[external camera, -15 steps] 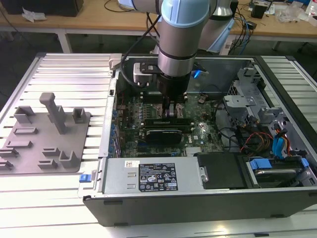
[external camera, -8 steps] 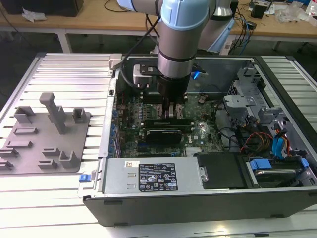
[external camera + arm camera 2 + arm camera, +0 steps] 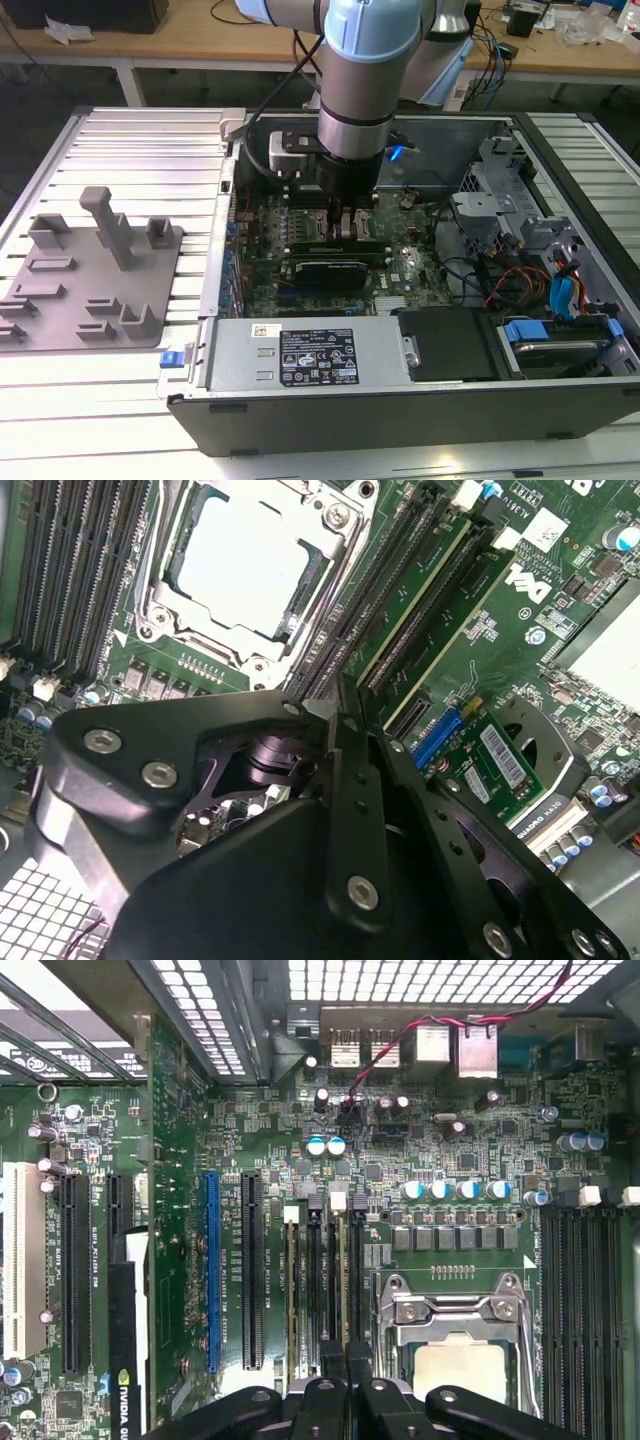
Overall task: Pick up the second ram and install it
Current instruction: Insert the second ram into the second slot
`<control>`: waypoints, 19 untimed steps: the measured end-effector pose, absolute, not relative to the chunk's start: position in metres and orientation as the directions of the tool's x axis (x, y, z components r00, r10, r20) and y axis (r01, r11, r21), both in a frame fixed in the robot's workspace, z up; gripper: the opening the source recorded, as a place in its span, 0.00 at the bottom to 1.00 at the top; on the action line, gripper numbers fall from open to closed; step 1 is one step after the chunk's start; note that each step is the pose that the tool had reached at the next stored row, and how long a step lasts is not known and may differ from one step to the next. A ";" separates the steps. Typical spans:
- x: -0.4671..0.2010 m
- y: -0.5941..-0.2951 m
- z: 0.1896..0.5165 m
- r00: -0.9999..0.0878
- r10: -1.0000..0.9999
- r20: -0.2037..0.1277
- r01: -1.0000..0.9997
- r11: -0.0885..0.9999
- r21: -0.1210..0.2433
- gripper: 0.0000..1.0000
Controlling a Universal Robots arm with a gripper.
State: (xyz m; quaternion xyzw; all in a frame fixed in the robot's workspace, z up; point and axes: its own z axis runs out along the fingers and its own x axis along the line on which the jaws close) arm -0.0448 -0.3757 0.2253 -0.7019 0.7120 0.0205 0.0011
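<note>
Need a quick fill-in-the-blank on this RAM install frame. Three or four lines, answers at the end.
1. The gripper is lowered into the open computer ____.
2. The grey fixture tray lies on the exterior view's ____ side of that gripper.
3. In the first wrist view, the memory slots nearest the gripper run beside the ____ socket.
4. In the same view, one expansion slot among the black ones is coloured ____.

Answers: case; left; CPU; blue.

I see matt black metal gripper (image 3: pixel 340 715), glossy green motherboard (image 3: pixel 500 650), shiny metal CPU socket frame (image 3: pixel 455 1310), matt grey plastic fixture tray (image 3: pixel 90 270) at left.
</note>
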 end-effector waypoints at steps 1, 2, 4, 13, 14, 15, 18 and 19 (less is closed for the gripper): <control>-0.045 -0.376 0.225 -0.015 -0.999 -0.031 -1.000 0.014 0.027 0.09; -0.045 -0.376 0.225 -0.015 -0.999 -0.031 -1.000 0.014 0.027 0.09; -0.045 -0.376 0.225 -0.015 -0.999 -0.031 -1.000 0.014 0.028 0.09; -0.045 -0.375 0.261 -0.015 -0.999 -0.031 -1.000 0.014 0.025 0.16; -0.045 -0.375 0.261 -0.015 -0.999 -0.031 -1.000 0.014 0.025 0.16; -0.045 -0.375 0.261 -0.015 -0.999 -0.031 -1.000 0.014 0.025 0.16; -0.045 -0.375 0.261 -0.015 -0.999 -0.031 -1.000 0.014 0.025 0.15; -0.045 -0.375 0.261 -0.015 -0.999 -0.031 -1.000 0.014 0.025 0.15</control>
